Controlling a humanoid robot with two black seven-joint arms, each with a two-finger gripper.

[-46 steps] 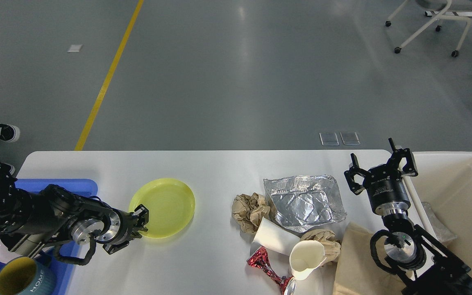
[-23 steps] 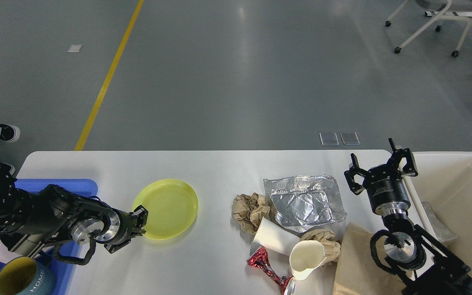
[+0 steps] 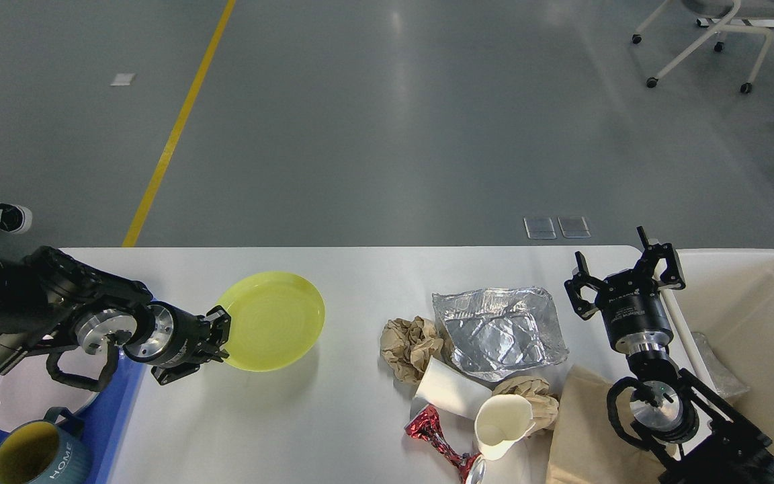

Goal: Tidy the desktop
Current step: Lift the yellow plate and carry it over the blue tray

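Desktop (image 3: 347, 430) spreads beneath us, cluttered; our left gripper (image 3: 218, 334) pinches the yellow plate (image 3: 276, 319) rim, tilting it clear for the blue tray (image 3: 121, 396). Right gripper (image 3: 625, 279) hovers, fingers spread, gripping nothing.

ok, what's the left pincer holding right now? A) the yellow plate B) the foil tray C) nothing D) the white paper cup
A: the left pincer grips the near-left rim of the yellow plate, which sits tilted above its shadow on the desktop; the foil tray and white paper cup lie untouched.
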